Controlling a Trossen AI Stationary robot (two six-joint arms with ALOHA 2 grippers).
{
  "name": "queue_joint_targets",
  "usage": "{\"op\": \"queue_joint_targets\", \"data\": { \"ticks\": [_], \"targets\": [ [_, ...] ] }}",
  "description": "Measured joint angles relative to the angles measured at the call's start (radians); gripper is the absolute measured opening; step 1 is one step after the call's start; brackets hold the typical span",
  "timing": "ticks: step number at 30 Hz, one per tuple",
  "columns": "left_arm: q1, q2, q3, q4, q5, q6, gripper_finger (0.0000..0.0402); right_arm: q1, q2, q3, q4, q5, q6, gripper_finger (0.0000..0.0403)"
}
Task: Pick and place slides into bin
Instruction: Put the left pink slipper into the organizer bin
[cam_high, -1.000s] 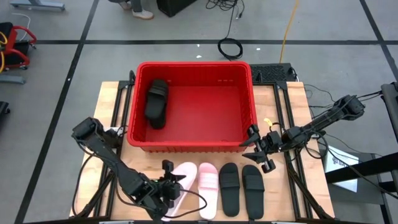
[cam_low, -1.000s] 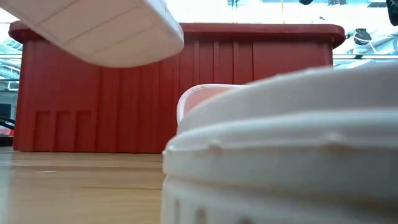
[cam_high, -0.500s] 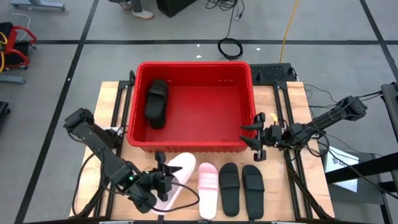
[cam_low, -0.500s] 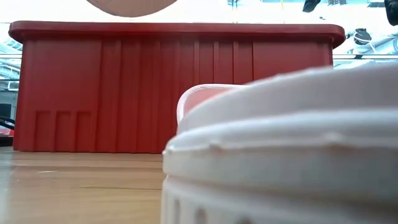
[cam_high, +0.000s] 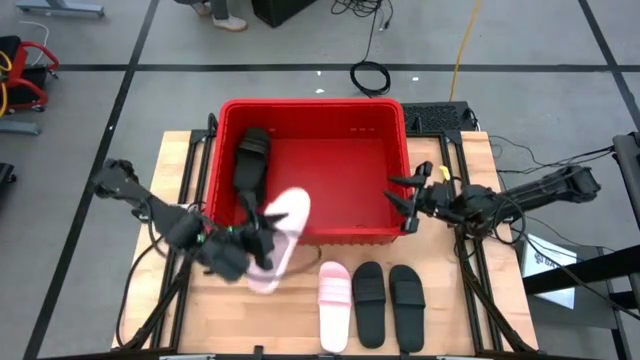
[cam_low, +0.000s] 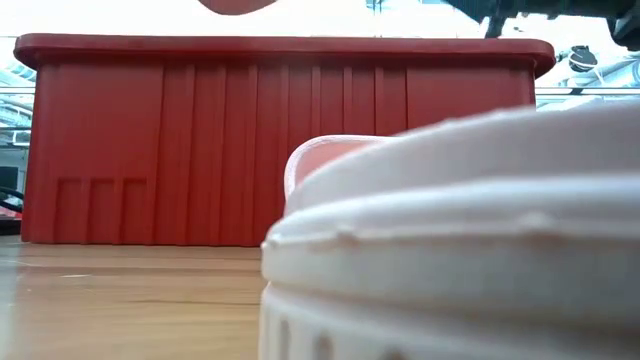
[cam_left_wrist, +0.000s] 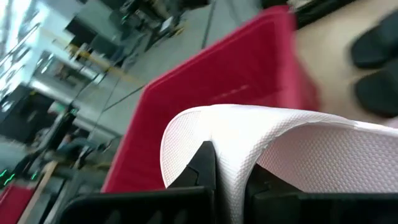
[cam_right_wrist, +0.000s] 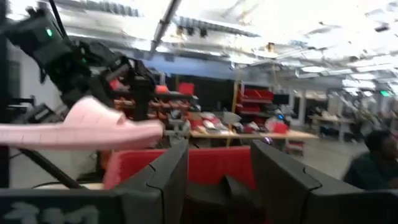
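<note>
Grey floor with dark tape lines surrounds the wooden desk (cam_high: 180, 160); cables lie on the floor beyond it. Red bin (cam_high: 395, 160) sits at the far half of the desk, long side across.

Left tool (cam_high: 255, 243): over the bin's near-left corner, pressed together on the strap of a pale pink slide (cam_high: 280, 238). The left wrist view shows the dark fingers (cam_left_wrist: 202, 165) pinching the textured strap. Slide is lifted clear of the desk, tilted, its toe end crossing the bin's near rim, its heel end still outside above the desk. In the right wrist view the same slide (cam_right_wrist: 87, 127) hangs level above the bin wall.

Inside the bin: one black slide (cam_high: 250, 165), lying by the left wall, lengthwise front to back.

On the desk, in front of the bin: second pink slide (cam_high: 333, 303), then two black slides (cam_high: 368, 300) (cam_high: 406, 300) side by side to its right, all parallel, toes toward the bin. Low view is mostly filled by the near pink slide (cam_low: 450, 240), bin wall (cam_low: 200, 150) behind it.

Right tool (cam_high: 405, 203): at the bin's right wall, near the front corner, fingers spread, holding nothing.

A person shows at the edge of the right wrist view, in the room beyond.
</note>
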Motion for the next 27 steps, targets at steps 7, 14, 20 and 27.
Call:
{"op": "queue_joint_targets", "data": {
  "ticks": [7,14,20,27],
  "targets": [
    [0.190,-0.090,0.000,-0.046,0.076,0.067,0.0004,-0.080,-0.019,0.000,-0.135,-0.004,0.065,0.0164],
    [0.395,-0.130,0.000,-0.044,0.198,0.152,0.0003,-0.127,-0.018,0.000,-0.174,-0.004,0.082,0.0164],
    [0.608,-0.131,-0.025,-0.016,0.398,0.260,0.0009,-0.176,-0.018,0.000,-0.198,-0.005,0.083,0.0164],
    [0.800,-0.129,-0.152,0.114,0.490,0.361,0.0010,-0.239,-0.018,0.000,-0.218,-0.005,0.083,0.0164]
  ]
}}
